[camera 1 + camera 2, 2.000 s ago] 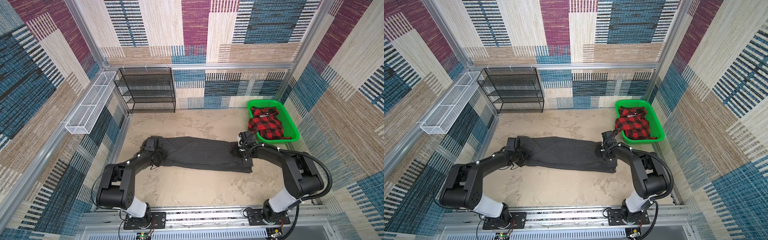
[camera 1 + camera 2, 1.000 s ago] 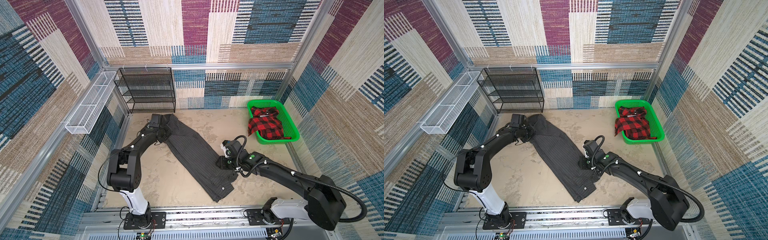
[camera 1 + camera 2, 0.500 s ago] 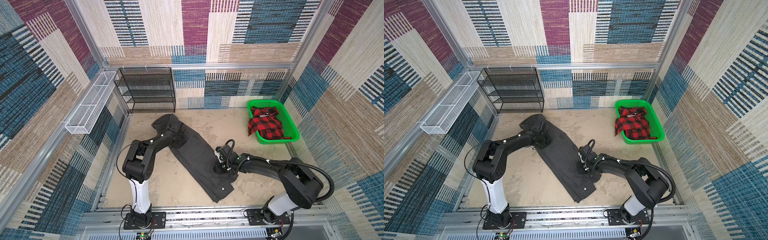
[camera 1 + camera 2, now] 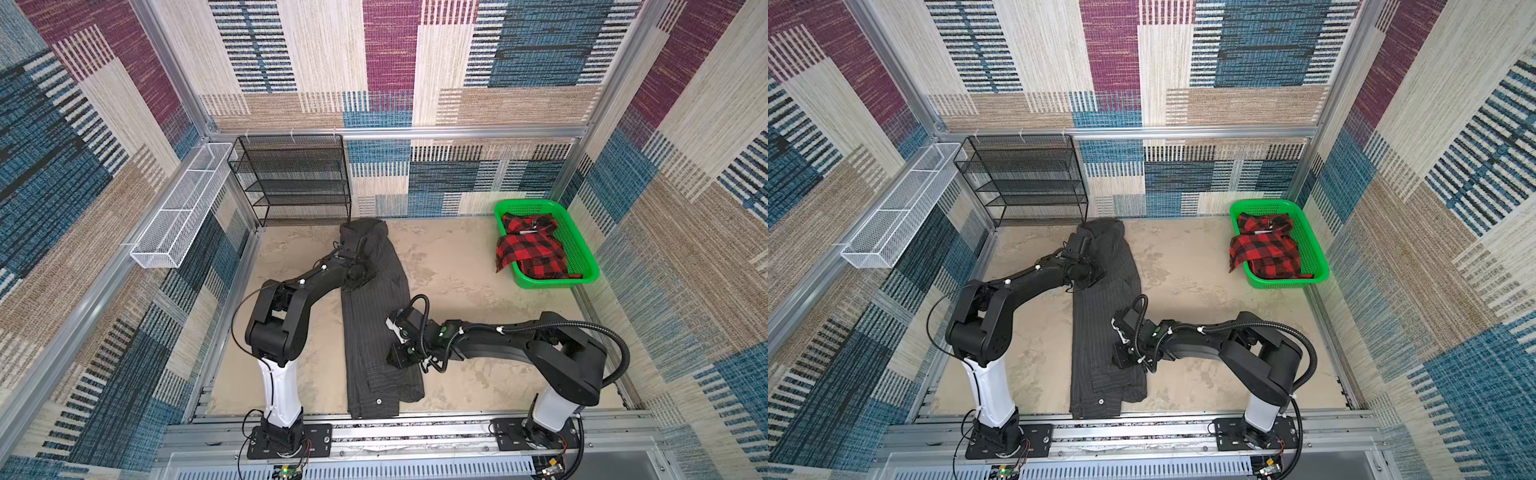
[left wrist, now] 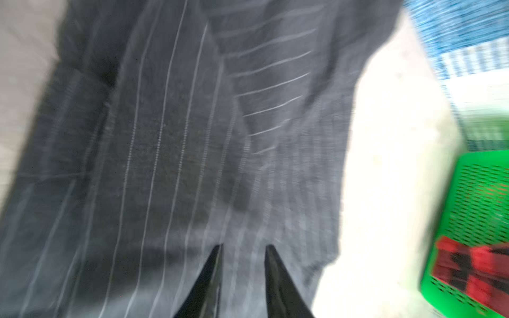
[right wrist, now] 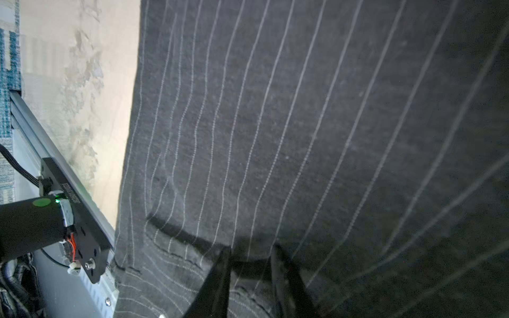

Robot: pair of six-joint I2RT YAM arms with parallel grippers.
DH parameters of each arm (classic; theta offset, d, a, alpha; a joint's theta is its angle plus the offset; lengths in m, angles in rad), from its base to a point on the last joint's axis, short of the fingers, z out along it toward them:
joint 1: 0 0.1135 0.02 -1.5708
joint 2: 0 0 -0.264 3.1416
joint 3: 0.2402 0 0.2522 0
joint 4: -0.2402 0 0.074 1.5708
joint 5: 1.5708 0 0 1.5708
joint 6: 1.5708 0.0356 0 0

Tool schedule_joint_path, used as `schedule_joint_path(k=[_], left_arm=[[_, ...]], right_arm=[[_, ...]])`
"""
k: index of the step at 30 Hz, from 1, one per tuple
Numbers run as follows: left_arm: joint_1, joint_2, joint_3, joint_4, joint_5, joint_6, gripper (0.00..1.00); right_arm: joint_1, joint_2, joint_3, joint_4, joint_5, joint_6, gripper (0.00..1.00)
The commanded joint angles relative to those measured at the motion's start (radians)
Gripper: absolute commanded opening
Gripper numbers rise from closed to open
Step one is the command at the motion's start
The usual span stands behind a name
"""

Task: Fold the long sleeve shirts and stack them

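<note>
Cloth of the dark charcoal pinstriped shirt (image 4: 370, 328) lies folded into a long narrow strip on the sandy table (image 4: 457, 266). It runs from just below the black wire rack (image 4: 291, 178), at the centre of both top views, down to the table's bottom edge. The left gripper (image 5: 243, 246) sits over the strip's upper end. Its wrist view is blurred, but the jaws appear spread a little, with flat cloth showing in the gap. At the strip's right edge, lower centre, the right gripper (image 6: 250, 247) has its jaws slightly open against the same shirt. At the right of both top views the red-and-black check shirt (image 4: 532, 253) sits crumpled in the green basket (image 4: 552, 284), one corner hanging over its left rim
</note>
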Motion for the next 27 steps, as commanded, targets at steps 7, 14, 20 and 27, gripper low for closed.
schedule_joint_path(k=[7, 14, 20, 27], left_arm=[[0.008, -0.415, -0.21, -0.214, 0.081, 0.112, 0.49], [0.003, -0.836, -0.596, -0.304, 0.23, 0.028, 0.75], [-0.018, -1.085, -0.835, -0.346, 0.304, -0.041, 0.87], [-0.058, -1.184, -0.964, -0.344, 0.331, -0.076, 0.87]], right_arm=[[-0.015, -0.232, 0.009, -0.123, 0.031, -0.024, 0.55], [-0.03, -0.425, -0.229, -0.064, -0.125, 0.1, 0.72], [-0.029, -0.469, -0.385, 0.09, -0.196, 0.205, 0.77], [-0.029, -0.416, -0.484, 0.264, -0.234, 0.293, 0.77]])
